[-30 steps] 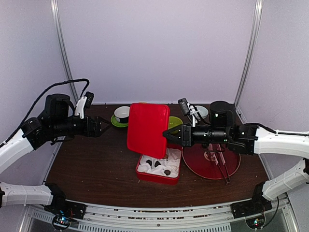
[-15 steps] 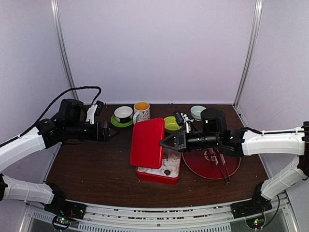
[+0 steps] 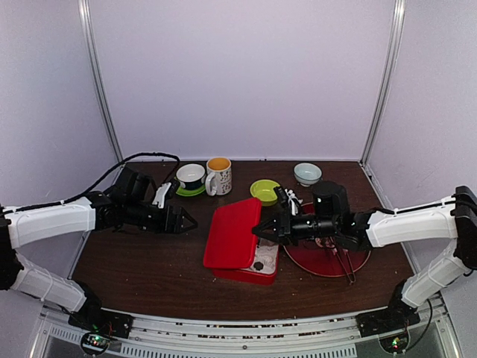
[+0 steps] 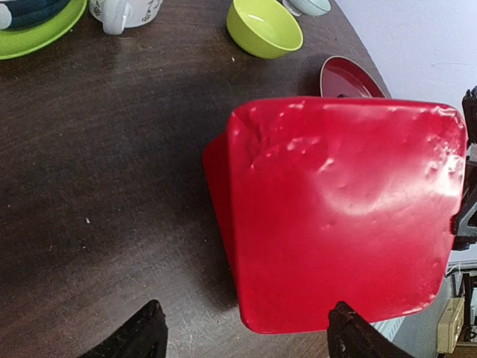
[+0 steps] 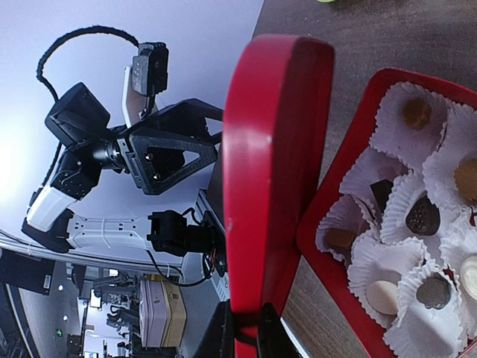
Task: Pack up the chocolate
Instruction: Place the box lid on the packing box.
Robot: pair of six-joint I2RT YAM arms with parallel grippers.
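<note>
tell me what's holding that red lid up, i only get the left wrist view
Observer: The right gripper is shut on the right-hand edge of the red lid, holding it tilted over the box.
Operator: anything inside the box
Observer: Yes. The right wrist view shows chocolates sitting in white paper cups: dark, tan and cream ones.
Operator: is my gripper touching the lid
Observer: No. In the top view the left gripper is open and apart from the lid, off to its left.
</note>
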